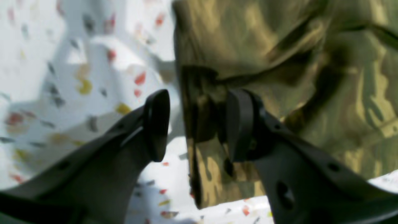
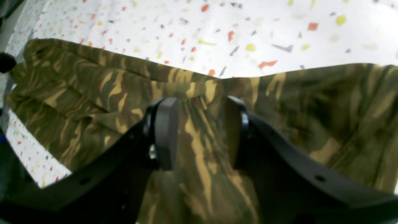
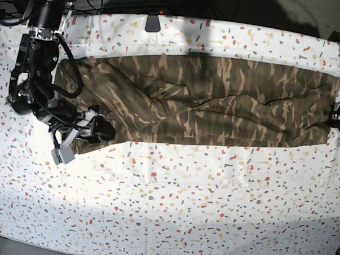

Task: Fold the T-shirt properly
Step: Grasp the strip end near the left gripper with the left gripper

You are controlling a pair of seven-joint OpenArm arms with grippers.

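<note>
The camouflage T-shirt [image 3: 216,101] lies as a long flat band across the far half of the table, with soft creases along its middle. At the band's near-left corner, my right gripper [image 3: 102,129] is well above the cloth. In the right wrist view its jaws [image 2: 201,133] stand about half open with a ridge of the T-shirt [image 2: 93,87] running below them. My left gripper [image 3: 337,119] is at the band's right end. Up close it [image 1: 198,124] is open, and the folded edge of the T-shirt [image 1: 264,46] lies well below the fingers, with bare table beside it.
A white table cover [image 3: 172,201] with coloured speckles spreads on all sides of the shirt. The right arm's dark body [image 3: 37,71] hangs over the table's left end. A small dark fitting [image 3: 153,22] sits at the far edge.
</note>
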